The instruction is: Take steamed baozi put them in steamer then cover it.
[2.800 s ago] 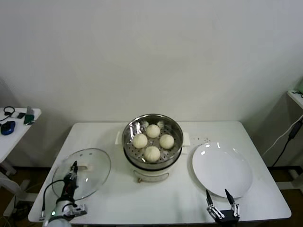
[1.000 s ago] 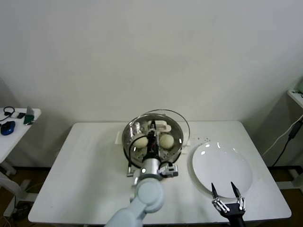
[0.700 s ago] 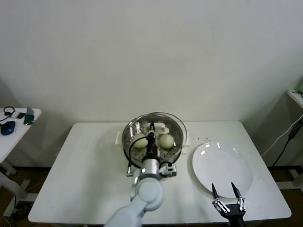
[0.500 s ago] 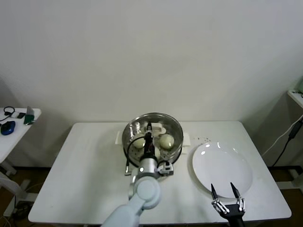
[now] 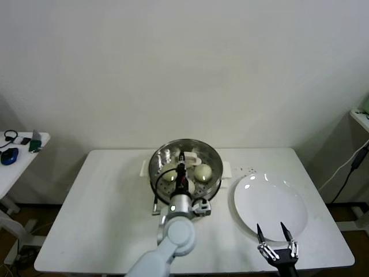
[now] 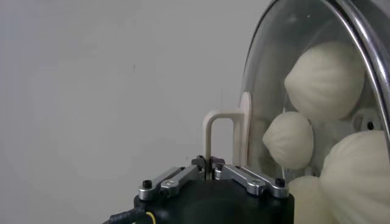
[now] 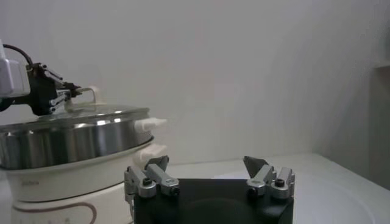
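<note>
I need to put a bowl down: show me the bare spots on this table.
The widest free patch is the table top on the robot's left of the steamer, out to that edge. A narrow strip runs along the near edge between the left arm and the right pincer. The middle is crowded: the left pincer holds the cover there. The plate fills the right.

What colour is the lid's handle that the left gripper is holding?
Cream, on the clear glass cover; the handle in the left gripper shows best in the left wrist view.

Cover (image 5: 185, 158) on steamer (image 5: 158, 173); plate (image 5: 271, 208) right.
</note>
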`<state>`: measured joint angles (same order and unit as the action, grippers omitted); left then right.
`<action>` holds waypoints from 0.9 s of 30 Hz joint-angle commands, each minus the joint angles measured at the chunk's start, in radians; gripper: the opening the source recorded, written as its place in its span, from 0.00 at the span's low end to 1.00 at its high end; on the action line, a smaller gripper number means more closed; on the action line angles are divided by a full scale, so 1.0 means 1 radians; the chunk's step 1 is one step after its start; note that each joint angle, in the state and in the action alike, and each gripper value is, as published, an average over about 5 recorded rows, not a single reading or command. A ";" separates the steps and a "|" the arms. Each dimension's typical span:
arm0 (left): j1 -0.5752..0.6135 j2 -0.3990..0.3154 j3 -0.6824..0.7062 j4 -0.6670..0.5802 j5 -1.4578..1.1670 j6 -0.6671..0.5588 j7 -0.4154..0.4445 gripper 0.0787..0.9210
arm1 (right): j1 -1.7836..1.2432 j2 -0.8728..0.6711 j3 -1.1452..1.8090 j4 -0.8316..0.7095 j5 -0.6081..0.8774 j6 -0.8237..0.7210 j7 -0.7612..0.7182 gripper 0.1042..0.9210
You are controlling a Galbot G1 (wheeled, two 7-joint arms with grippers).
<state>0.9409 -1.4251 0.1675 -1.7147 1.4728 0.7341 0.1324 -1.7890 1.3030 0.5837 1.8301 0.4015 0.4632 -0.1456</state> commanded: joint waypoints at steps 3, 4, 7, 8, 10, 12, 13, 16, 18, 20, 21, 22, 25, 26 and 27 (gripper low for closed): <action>0.001 0.006 -0.004 0.018 0.017 -0.021 0.009 0.07 | 0.003 0.005 -0.001 -0.002 -0.003 0.006 0.001 0.88; 0.001 0.009 -0.004 0.017 0.015 -0.023 0.011 0.07 | 0.004 0.005 -0.001 -0.002 -0.002 0.006 0.001 0.88; 0.003 0.020 -0.002 0.011 0.001 -0.028 0.011 0.07 | 0.007 0.006 -0.001 0.001 -0.002 0.001 0.004 0.88; 0.004 0.025 -0.001 0.007 -0.008 -0.028 0.010 0.07 | 0.008 0.005 -0.001 0.002 -0.002 -0.003 0.005 0.88; 0.005 0.036 0.005 -0.010 -0.030 -0.023 0.009 0.07 | 0.010 0.005 -0.001 0.006 0.001 -0.014 0.008 0.88; 0.007 0.051 0.012 -0.039 -0.059 -0.012 0.017 0.08 | 0.011 0.004 0.000 0.012 0.005 -0.029 0.011 0.88; 0.007 0.060 0.015 -0.056 -0.075 -0.006 0.023 0.10 | 0.011 0.004 0.000 0.016 0.007 -0.040 0.014 0.88; 0.003 0.093 0.027 -0.117 -0.135 0.014 0.032 0.19 | 0.011 0.001 0.002 0.028 0.017 -0.069 0.028 0.88; -0.004 0.118 0.035 -0.161 -0.197 0.027 0.025 0.26 | 0.011 -0.001 0.004 0.034 0.024 -0.086 0.045 0.88; -0.010 0.138 0.040 -0.204 -0.276 0.038 0.010 0.33 | 0.011 -0.004 0.005 0.041 0.030 -0.099 0.063 0.88; -0.012 0.148 0.041 -0.227 -0.326 0.043 -0.001 0.36 | 0.011 -0.006 0.006 0.044 0.031 -0.105 0.070 0.88; -0.012 0.156 0.042 -0.249 -0.372 0.047 -0.012 0.39 | 0.011 -0.009 0.007 0.047 0.032 -0.112 0.076 0.88; -0.002 0.182 0.034 -0.316 -0.520 0.050 -0.045 0.49 | 0.011 -0.014 0.010 0.056 0.029 -0.136 0.085 0.88; 0.010 0.192 0.026 -0.337 -0.566 0.045 -0.059 0.54 | 0.012 -0.016 0.011 0.060 0.026 -0.146 0.089 0.88; 0.026 0.202 0.013 -0.356 -0.613 0.037 -0.074 0.57 | 0.013 -0.018 0.011 0.063 0.022 -0.156 0.094 0.88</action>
<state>0.9363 -1.3130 0.1987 -1.8581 1.2696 0.7367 0.1331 -1.7780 1.2932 0.5921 1.8708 0.4232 0.3851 -0.0946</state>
